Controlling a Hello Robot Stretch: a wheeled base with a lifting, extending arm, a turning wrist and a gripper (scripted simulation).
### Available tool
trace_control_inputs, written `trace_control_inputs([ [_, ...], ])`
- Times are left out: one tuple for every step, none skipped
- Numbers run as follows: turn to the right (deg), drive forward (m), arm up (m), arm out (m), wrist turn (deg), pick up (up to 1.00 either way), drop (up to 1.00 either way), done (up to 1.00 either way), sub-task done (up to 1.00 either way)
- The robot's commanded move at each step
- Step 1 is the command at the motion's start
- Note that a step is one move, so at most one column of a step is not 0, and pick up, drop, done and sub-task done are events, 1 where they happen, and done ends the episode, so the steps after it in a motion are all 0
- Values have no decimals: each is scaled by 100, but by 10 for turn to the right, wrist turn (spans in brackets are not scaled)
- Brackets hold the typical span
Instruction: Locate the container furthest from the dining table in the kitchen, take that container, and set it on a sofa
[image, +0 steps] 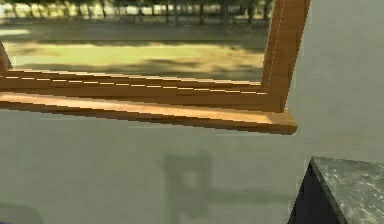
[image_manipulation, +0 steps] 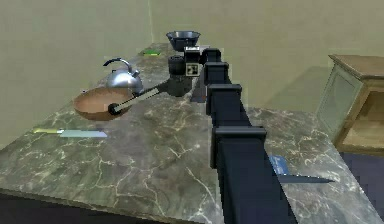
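Where the marble countertop (image_manipulation: 120, 165) spreads across the arm side view, the arm (image_manipulation: 240, 140) lies along it toward the wall. In the forward view a wood-framed window (image: 140, 102) stands close ahead. A wooden cabinet (image_manipulation: 362, 95) sits beyond the counter's right end.

Left of the arm rest a copper pan (image_manipulation: 98, 102) and a steel kettle (image_manipulation: 122, 76). The pan's dark handle points at the gripper (image_manipulation: 174, 84). The dark container (image_manipulation: 183, 40), probably the task's thing, stands at the counter's far end near the wall, just past the gripper. With pan handle and container so near its tip, whether the gripper holds anything cannot be told.

One knife (image_manipulation: 68, 132) lies well left. Another knife (image_manipulation: 300, 180) lies just beside the arm on the right.

The likely trouble is crowding. A sideways sweep could catch the pan handle or kettle. A push forward might shove the container against the wall instead of seating it. Pulling the arm back could drag the nearer knife off the counter.
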Motion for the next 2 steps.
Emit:
trace_control_inputs([
  [0,0,0,0,-450,0,0,0,0],
  [0,0,0,0,-210,0,0,0,0],
])
